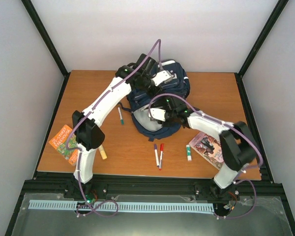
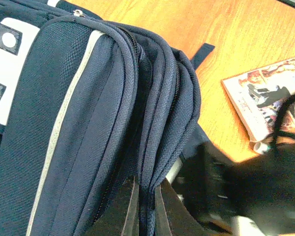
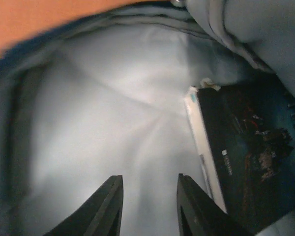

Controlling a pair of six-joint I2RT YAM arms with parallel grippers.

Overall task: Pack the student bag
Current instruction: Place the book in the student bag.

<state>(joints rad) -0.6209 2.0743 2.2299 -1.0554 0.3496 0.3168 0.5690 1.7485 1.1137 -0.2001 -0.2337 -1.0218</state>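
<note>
Table (image 1: 211, 98) of smooth orange wood grain inside plain white walls (image 1: 152, 29). Navy woven student bag (image 1: 157, 129) sits toward twelve o'clock. Left tool (image 2: 145, 189) pinches its fabric; right tool (image 3: 150, 179) is parted, empty, over soft grey lining (image 3: 113, 108).

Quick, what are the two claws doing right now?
The left gripper is shut on the bag, pinching its edge.
The right gripper is open and empty, inside the bag.
</note>
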